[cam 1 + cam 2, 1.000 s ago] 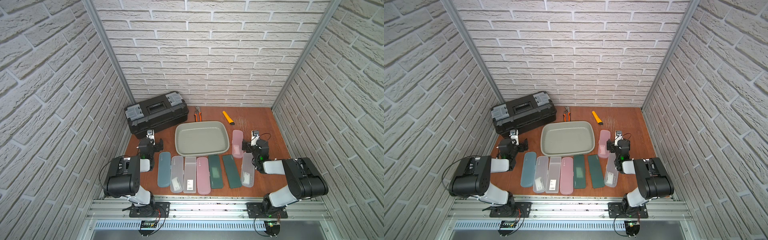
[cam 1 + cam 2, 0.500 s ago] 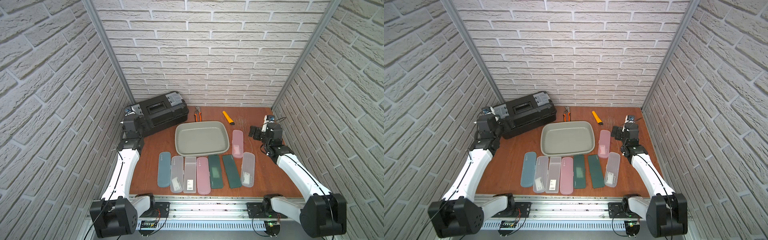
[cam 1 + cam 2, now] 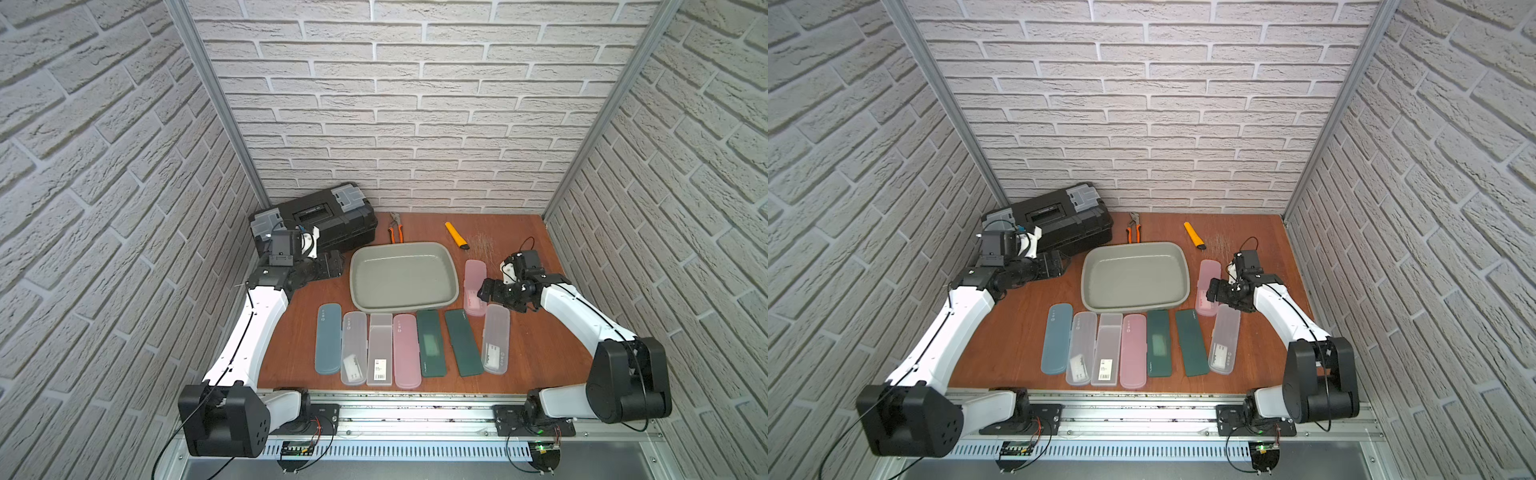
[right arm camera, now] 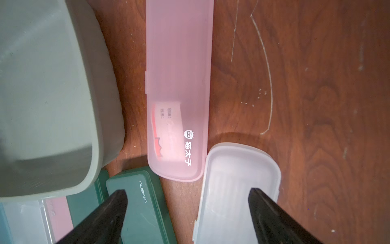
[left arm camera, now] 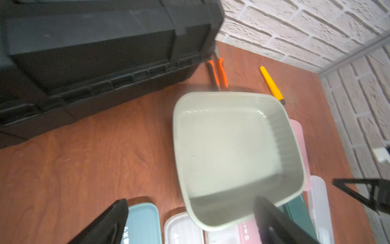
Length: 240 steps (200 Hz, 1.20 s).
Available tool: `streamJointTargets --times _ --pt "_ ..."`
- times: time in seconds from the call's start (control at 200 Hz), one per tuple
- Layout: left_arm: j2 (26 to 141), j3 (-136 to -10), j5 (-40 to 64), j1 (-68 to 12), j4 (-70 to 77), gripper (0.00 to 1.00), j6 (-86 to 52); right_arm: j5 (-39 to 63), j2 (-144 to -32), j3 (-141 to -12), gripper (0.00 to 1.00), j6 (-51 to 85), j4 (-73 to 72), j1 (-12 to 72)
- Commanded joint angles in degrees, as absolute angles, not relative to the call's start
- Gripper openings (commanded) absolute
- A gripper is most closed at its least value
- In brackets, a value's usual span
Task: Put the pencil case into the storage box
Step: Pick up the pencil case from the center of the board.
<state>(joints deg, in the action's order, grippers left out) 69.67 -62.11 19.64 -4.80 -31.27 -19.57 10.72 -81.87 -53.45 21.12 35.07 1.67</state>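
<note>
Frosted pink pencil case [image 3: 475, 270] beside rounded storage box [image 3: 403, 274].

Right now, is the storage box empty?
Empty: in both top views the storage box shows only its bare floor, nothing inside.

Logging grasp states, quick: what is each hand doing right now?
Left hand: open, holding nothing.
Right hand: open, holding nothing.
</note>
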Motion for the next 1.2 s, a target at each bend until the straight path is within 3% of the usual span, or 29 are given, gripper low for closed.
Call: streamJointTargets --times 0.0,0.32,1.195 --pt "68.86 -61.26 22.22 -7.15 -31.35 0.99 -17.36 10.92 -83.74 -56.25 0.94 22.67 35.51 3.86" --pt "68.69 -62.2 14.66 -8.72 -33.95 0.98 -16.44 3.32 -92.54 -62.55 0.9 23.74 34.88 6.89" --pt "68.54 -61.44 15.71 -10.79 -33.31 0.98 -16.09 -5.4 -107.04 -70.21 0.91 24.93 36.74 10.88"
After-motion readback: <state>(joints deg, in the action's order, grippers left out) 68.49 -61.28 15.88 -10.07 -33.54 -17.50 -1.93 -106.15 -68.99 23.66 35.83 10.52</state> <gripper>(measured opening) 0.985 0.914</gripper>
